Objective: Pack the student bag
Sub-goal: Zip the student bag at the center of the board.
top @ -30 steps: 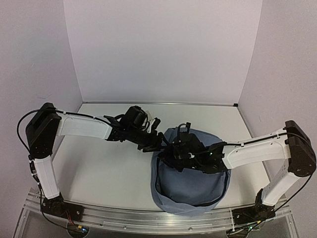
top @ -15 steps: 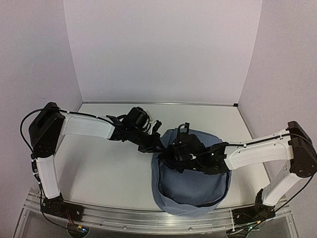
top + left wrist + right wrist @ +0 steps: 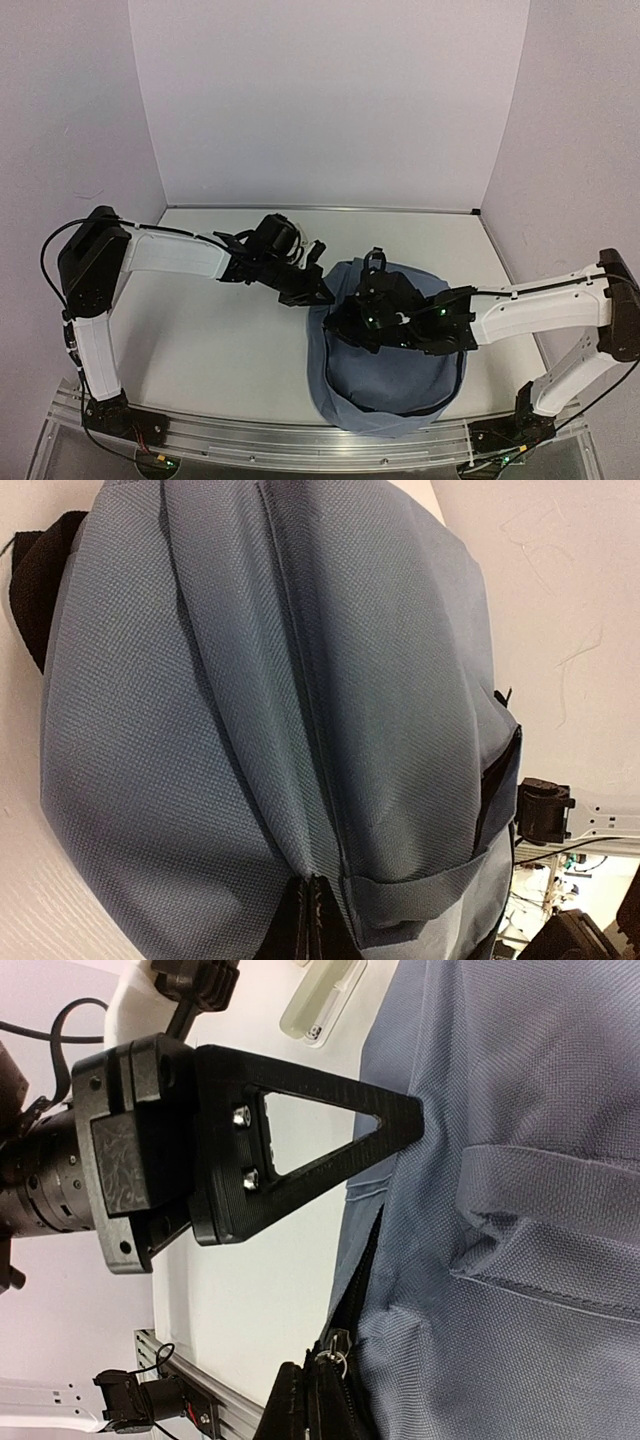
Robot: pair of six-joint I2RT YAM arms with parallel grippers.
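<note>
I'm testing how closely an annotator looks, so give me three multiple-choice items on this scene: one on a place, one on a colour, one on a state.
1. Where on the table does the student bag lie?
A. in the far left corner
B. against the back wall
C. right of centre, near the front edge

2. What colour is the bag's fabric?
A. grey-blue
B. red
C. yellow

3. How is the left claw?
A. wide open over bare table
B. shut at the bag's fabric
C. out of every view

Answers: C, since the top view shows the bag right of centre, by the front edge. A, since both wrist views show a grey-blue weave. B, since the left wrist view shows it closed against the bag's seam.
</note>
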